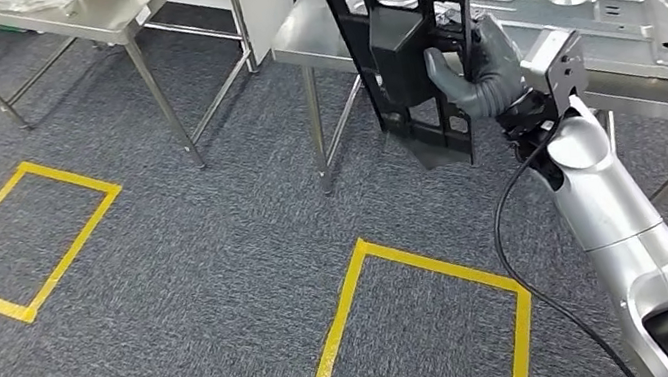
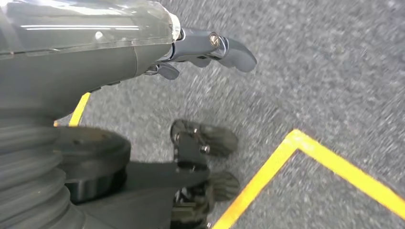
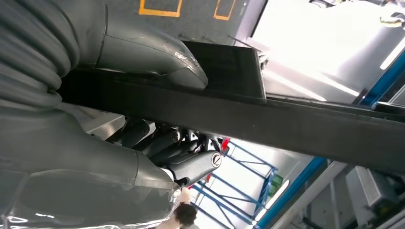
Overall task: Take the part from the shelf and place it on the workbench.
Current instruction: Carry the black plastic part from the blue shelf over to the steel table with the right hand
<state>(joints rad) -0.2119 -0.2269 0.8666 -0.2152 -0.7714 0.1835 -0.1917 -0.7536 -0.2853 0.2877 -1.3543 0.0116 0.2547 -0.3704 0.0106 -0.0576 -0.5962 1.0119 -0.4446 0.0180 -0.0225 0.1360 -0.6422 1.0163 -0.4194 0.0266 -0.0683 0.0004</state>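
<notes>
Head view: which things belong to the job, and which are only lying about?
Job:
black part, held by the right hand
workbench

Lying about:
grey metal panel on the workbench
second steel table
yellow floor squares

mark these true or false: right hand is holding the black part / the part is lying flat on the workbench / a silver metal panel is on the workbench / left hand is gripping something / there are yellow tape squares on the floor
1. The right hand is holding the black part. True.
2. The part is lying flat on the workbench. False: it is held upright in the air at the bench's front edge, its lower end hanging below the tabletop.
3. A silver metal panel lies on the workbench. True.
4. The left hand is gripping something. False: it hangs over the carpet with nothing in it.
5. Yellow tape squares are marked on the floor. True.
</notes>
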